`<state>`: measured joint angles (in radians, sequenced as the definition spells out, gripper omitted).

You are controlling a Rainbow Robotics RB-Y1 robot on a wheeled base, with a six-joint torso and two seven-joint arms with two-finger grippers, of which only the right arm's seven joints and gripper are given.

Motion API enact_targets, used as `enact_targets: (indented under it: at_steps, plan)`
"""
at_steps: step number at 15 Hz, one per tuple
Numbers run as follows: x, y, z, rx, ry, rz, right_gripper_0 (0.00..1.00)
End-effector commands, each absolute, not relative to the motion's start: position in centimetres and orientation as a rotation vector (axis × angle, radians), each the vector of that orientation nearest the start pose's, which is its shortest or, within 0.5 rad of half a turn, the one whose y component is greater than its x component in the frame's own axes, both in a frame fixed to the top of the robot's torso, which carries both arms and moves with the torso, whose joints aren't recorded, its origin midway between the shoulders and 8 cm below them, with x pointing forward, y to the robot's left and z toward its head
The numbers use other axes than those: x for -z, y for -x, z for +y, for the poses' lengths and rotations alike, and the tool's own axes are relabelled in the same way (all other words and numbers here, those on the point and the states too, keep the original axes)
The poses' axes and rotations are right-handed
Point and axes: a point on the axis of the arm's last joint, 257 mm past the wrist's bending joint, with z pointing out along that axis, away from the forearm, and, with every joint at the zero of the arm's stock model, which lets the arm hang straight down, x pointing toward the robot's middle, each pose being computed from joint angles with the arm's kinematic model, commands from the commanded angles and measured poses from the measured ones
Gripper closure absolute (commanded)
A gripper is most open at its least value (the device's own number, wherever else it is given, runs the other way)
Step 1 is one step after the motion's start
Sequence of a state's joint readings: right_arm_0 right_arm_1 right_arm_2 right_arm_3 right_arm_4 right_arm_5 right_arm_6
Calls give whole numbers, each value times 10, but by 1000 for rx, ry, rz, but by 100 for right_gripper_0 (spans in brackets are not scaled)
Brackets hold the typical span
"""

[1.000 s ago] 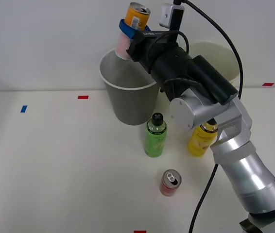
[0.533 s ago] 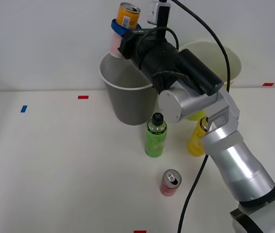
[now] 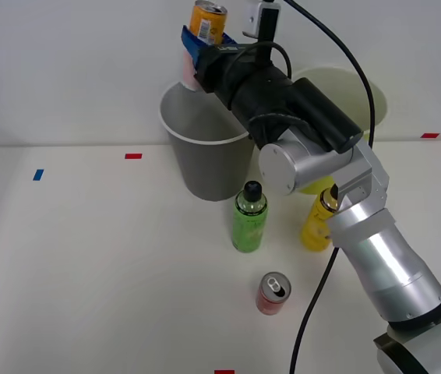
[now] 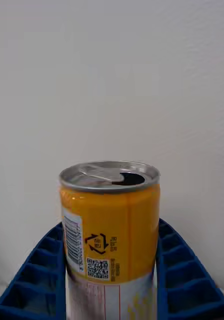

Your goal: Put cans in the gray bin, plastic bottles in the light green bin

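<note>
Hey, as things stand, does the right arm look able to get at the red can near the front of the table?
Probably not right now: the right gripper is letting go of the orange can, above the gray bin. The red can itself stands in the open, with nothing over it.

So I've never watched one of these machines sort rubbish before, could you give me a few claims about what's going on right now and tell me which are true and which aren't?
1. The right gripper is letting go of the orange can above the gray bin. True.
2. The red can is already in a bin. False: it stands on the table, nearer the camera than the bottles.
3. The green bottle stands upright just in front of the gray bin. True.
4. The orange can's top is sealed. False: the wrist view shows its tab opening open.
5. The yellow bottle lies inside the light green bin. False: it stands on the table, partly behind the arm.
</note>
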<state>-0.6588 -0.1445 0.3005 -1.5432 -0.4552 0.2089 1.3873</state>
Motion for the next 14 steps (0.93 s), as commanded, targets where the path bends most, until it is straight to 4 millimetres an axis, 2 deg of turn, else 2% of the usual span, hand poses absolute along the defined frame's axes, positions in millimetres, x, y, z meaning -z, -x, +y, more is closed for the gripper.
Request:
enact_targets:
  at_steps: [1,11,14]
  plan:
    - [-43,-599,33,-717,231,1302,0]
    - [-44,-600,27,-723,223,1299,0]
    - [-50,-598,25,-733,217,1277,0]
